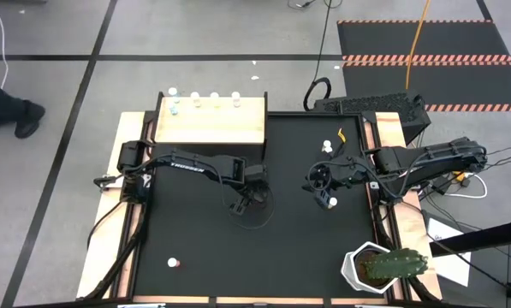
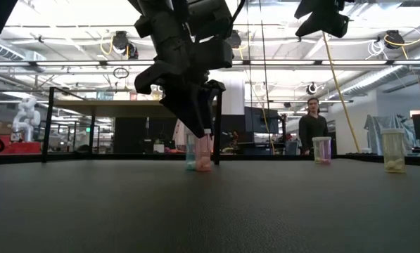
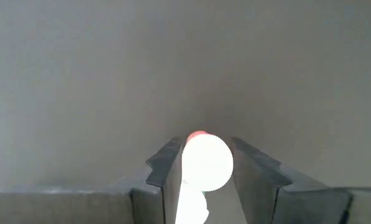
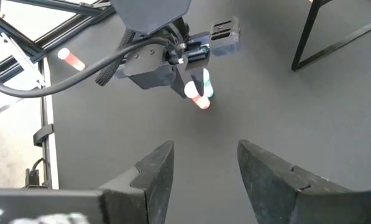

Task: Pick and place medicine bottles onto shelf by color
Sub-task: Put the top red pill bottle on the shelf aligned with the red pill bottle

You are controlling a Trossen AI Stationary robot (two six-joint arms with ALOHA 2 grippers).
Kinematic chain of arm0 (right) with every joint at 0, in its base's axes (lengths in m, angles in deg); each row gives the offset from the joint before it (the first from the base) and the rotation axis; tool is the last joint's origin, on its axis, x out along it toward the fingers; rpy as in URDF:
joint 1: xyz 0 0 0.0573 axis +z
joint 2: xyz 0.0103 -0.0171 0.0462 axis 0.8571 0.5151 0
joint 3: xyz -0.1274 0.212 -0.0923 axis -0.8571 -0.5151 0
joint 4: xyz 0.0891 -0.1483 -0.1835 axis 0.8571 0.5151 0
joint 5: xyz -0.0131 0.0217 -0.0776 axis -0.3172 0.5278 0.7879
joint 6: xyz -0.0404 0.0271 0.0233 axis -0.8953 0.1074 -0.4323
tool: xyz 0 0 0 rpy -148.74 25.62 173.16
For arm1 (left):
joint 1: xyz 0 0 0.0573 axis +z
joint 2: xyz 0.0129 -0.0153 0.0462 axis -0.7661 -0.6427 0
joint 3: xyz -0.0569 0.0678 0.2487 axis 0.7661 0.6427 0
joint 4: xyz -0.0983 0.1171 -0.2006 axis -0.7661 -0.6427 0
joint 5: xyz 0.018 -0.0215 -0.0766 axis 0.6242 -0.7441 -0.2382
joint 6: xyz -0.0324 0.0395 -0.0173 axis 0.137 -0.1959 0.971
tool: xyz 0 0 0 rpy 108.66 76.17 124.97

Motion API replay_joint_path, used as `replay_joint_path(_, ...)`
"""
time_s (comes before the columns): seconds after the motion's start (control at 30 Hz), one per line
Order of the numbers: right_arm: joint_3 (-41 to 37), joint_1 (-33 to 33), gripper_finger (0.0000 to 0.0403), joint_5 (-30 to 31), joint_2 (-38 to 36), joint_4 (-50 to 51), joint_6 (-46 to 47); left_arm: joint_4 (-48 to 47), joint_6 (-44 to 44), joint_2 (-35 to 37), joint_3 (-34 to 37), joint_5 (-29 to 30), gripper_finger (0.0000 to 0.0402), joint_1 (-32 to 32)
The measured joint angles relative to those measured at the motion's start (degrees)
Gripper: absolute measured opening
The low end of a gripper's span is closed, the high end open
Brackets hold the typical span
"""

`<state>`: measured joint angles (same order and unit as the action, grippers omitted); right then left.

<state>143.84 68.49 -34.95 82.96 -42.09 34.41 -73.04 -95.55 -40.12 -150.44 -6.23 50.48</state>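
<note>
Left gripper is clamped on a red/pink bottle by its white cap, mid-mat on the black table mat; whether the bottle touches the mat is hard to tell. "TROSSEN" is printed on the left arm. Right gripper hangs open nearby. Farther back, the shelf carries a row of bottles.

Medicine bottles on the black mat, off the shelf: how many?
5. A pink white-capped bottle at the left end effector, a blue bottle beside it, a purple bottle and a yellow bottle farther right, a red bottle front-left. Arms may hide more.
</note>
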Motion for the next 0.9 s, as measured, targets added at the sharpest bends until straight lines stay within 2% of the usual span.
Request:
replay_joint_path(0.1,0.0,0.0,0.0171,0.0,0.0,0.0,-0.1,-1.9,4.7,0.0,-1.6,0.6,0.0129,-0.1)
replay_joint_path(0.23,0.0,0.0,0.0171,0.0,0.0,0.0,-0.9,-9.6,13.1,0.0,-8.7,0.6,0.013,0.0)
replay_joint_path(0.5,0.0,-0.4,0.0171,-0.1,0.0,0.0,-2.9,-30.5,20.7,0.1,-29.5,0.6,0.0131,1.6)
replay_joint_path(0.6,0.0,-0.4,0.0171,-0.2,0.0,0.0,-3.8,-39.0,22.4,0.1,-37.7,0.9,0.0131,3.9)
replay_joint_path(0.73,0.0,-0.5,0.0171,-0.2,0.0,0.0,-4.8,-49.6,22.4,0.1,-46.8,5.7,0.0131,8.0)
replay_joint_path(0.83,0.0,-1.2,0.0171,-0.2,0.0,0.1,-5.3,-54.6,22.5,0.7,-50.2,7.0,0.0131,11.9)
replay_joint_path(0.9,0.0,-1.5,0.0171,-0.2,0.0,0.3,-5.2,-53.8,22.6,3.0,-49.2,7.1,0.0131,14.8)
